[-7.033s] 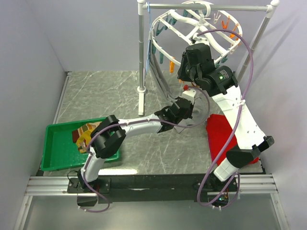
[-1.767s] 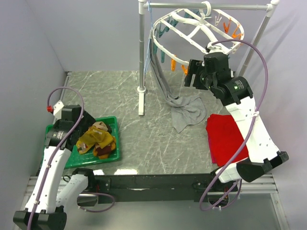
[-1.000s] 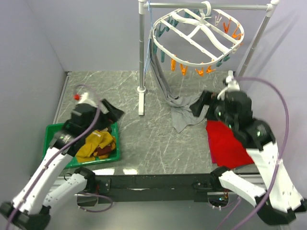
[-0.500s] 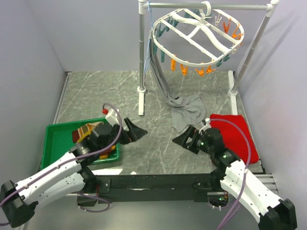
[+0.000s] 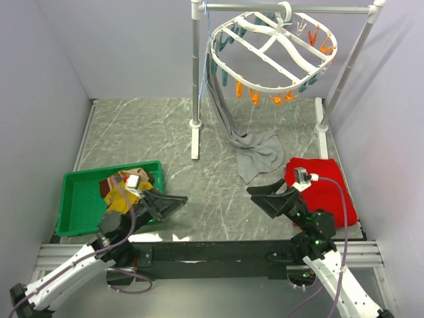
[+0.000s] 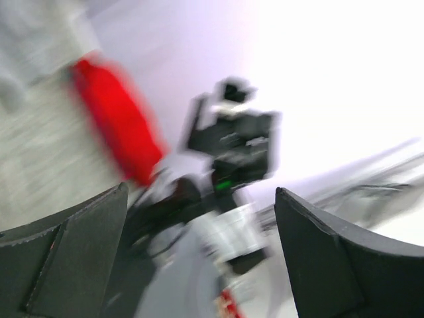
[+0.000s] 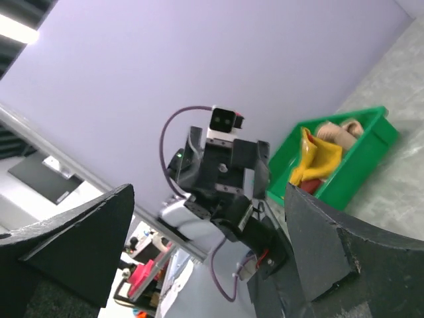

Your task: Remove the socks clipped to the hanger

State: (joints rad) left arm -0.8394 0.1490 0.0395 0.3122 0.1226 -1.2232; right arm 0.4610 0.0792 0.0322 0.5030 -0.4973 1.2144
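Observation:
The round white hanger (image 5: 271, 50) hangs by its hook from the rail at the back, and only a grey tank top shows in its orange and teal clips. The socks (image 5: 126, 189), mustard, brown and tan, lie heaped in the green tray (image 5: 79, 199) at the front left. My left gripper (image 5: 173, 204) is low beside the tray's right edge, open and empty. My right gripper (image 5: 260, 197) is low at the front right, open and empty, facing the left one. The right wrist view shows the socks (image 7: 318, 156) in the tray (image 7: 364, 152) beyond my open right gripper (image 7: 209, 258). The left wrist view is blurred; my left gripper (image 6: 202, 255) stands open.
A grey tank top (image 5: 255, 149) hangs from the hanger's left side and pools on the table. A red cloth (image 5: 324, 189) lies at the right, close behind the right arm. The rack's upright pole (image 5: 195, 79) stands at mid-back. Purple walls close both sides.
Both arms have moved back to the near edge: the right came down from the hanger, the left drew back from over the tray. Both grippers have opened.

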